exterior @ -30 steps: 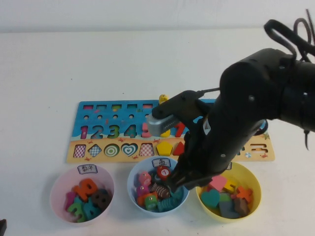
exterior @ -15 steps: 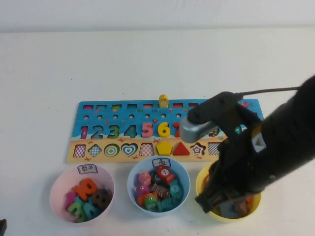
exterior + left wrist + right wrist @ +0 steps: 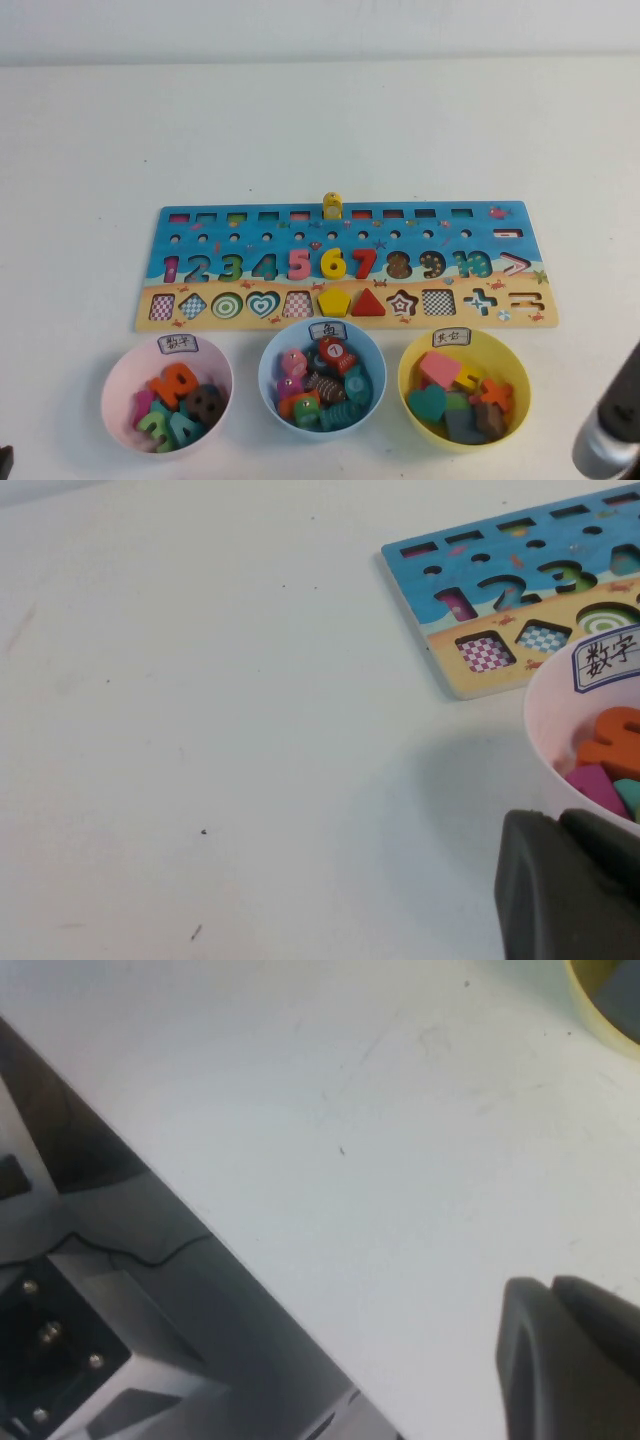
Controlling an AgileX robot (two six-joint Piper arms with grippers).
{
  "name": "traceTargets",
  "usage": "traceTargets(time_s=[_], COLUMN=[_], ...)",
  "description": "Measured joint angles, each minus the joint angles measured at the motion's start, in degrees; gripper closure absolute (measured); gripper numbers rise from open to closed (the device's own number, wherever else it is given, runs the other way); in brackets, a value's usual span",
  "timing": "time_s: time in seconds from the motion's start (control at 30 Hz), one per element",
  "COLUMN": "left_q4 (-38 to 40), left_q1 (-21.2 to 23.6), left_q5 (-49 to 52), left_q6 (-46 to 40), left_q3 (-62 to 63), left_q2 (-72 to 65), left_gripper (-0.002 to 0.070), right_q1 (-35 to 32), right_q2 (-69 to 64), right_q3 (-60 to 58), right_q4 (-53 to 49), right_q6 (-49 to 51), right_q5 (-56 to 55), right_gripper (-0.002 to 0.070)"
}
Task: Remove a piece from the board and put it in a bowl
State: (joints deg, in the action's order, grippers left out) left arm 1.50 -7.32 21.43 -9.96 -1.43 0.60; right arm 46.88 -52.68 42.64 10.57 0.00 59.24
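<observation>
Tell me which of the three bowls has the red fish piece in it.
The light blue bowl, the middle one; the red fish piece lies inside.

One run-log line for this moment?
piece: in light blue bowl | right gripper: shut, empty, table's near edge | left gripper: beside pink bowl

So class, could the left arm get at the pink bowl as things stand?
Probably yes. The left hand sits beside the pink bowl at the table's near left, with nothing between them. The right hand, shut, is still moving off the near right corner, well clear.
</observation>
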Motion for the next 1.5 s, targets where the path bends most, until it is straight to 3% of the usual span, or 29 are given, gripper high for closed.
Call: traceTargets(time_s=[0.2, 0.37, 0.6, 0.77, 1.03, 1.5], left_q4=[0.0, 0.0, 0.0, 0.0, 0.0, 0.0], left_q1=[0.0, 0.0, 0.0, 0.0, 0.0, 0.0], left_q5=[0.0, 0.0, 0.0, 0.0, 0.0, 0.0], left_q6=[0.0, 0.0, 0.0, 0.0, 0.0, 0.0], left_q3=[0.0, 0.0, 0.0, 0.0, 0.0, 0.0], left_q2=[0.0, 0.0, 0.0, 0.0, 0.0, 0.0], left_gripper=[0.0679, 0.0679, 0.0679, 0.0679, 0.0679, 0.0679], right_q1=[0.0, -1.4, -16.5, -28.8, -39.2, -40.5], right_q2=[7.4, 12.6, 23.2, 34.2, 49.9, 53.1], right_q3=[-8.7, -17.1, -32.3, -42.1, -44.1, -44.1], right_q4=[-1.7, -2.8, -5.0, -5.1, -4.1, -4.2], right_q6=[-2.4, -2.6, -2.7, -2.8, -2.8, -2.8], right_q5=[-6.1, -19.7, -43.5, -53.1, -49.4, -38.4], right_gripper=[0.0691, 0.0691, 0.0691, 0.0691, 0.0692, 0.0692])
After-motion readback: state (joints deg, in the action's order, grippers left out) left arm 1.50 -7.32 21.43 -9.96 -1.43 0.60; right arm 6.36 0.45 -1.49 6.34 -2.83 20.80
